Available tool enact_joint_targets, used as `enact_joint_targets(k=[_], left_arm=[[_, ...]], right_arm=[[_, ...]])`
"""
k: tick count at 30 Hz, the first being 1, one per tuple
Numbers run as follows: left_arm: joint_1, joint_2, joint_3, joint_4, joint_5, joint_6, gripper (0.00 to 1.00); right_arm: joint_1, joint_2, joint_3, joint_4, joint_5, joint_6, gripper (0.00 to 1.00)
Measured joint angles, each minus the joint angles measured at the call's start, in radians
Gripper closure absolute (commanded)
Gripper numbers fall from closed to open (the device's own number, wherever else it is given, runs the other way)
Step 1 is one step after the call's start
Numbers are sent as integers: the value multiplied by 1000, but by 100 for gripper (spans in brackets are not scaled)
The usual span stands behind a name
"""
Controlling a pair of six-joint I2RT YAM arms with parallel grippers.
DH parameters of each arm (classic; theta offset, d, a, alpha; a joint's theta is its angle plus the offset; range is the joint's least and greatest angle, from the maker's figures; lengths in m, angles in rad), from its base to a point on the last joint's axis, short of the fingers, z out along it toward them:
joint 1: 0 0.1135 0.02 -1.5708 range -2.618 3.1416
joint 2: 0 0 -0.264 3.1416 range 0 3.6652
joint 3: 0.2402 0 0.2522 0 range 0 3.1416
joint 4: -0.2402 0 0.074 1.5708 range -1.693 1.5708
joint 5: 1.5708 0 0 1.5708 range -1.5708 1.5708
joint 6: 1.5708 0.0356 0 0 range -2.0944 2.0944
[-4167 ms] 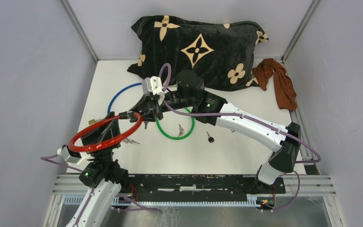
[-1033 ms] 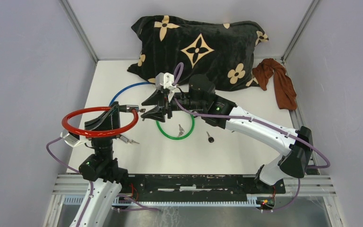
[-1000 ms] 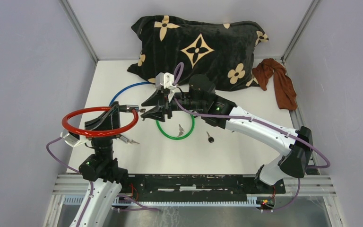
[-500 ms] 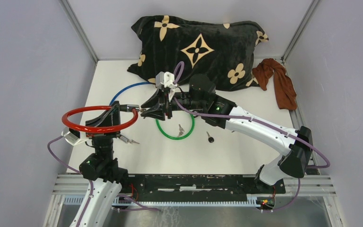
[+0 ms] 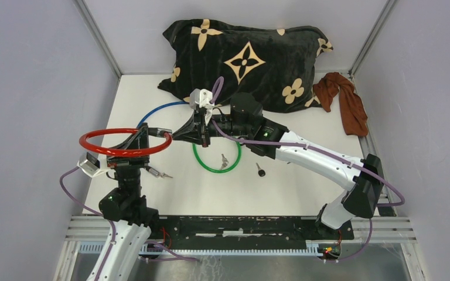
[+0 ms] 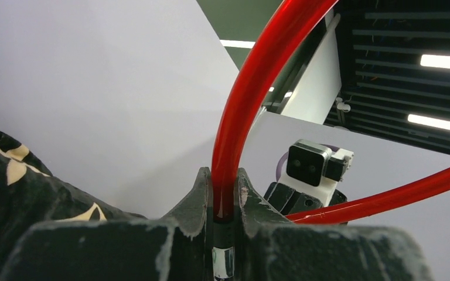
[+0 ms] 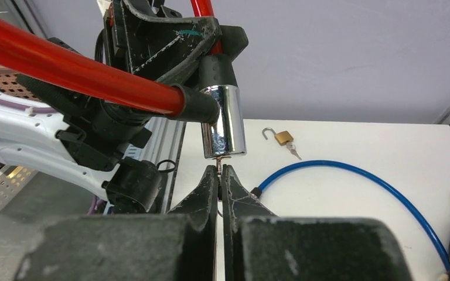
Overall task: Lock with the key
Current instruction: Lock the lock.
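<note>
**Two-arm presentation of a cable lock for keying.** The left pincer (image 6: pixel 224 188) is clenched on the red cable lock (image 5: pixel 123 143), its fingers closing where the cable enters a black collar. The loop rises above that pincer, off the table (image 5: pixel 304 193). The right pincer (image 7: pixel 219 175) is clenched, its fingertips pressed almost together on a thin metal sliver, taken to be the key (image 7: pixel 219 168). The chrome lock barrel (image 7: pixel 224 120) stands immediately beyond those tips, and its end face meets the sliver.

**Risks, as judged.**
- The key appears to be gripped by very little of its length, so a turn could make it slip or twist within the fingers rather than rotate the cylinder.
- If the right pincer's axis lies off the barrel's axis, turning could bind or bend the key.
- The left pincer holds the collar end rather than the barrel itself, so torque could swing the barrel instead of locking it.

**Obscured.**
- The right pincer's fingertips hide the keyhole, so how deep the key sits cannot be told.
- In the left wrist view, most of the barrel and all of the key are out of sight behind that pincer's own fingers.
- In the top view, the contact point is too small to resolve.
- Whether the cable end is fully seated in the barrel is unclear.
</note>
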Motion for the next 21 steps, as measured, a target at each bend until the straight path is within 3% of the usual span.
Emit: enact_joint_targets(k=[7,21], left_arm=[[1,22,35,-156,-58,-47,98],[54,93,67,-392,-61,-173,98]], right_arm=[[30,-14,-43,23,180,-32,100],[132,-15,-128,32,607,-330,100]])
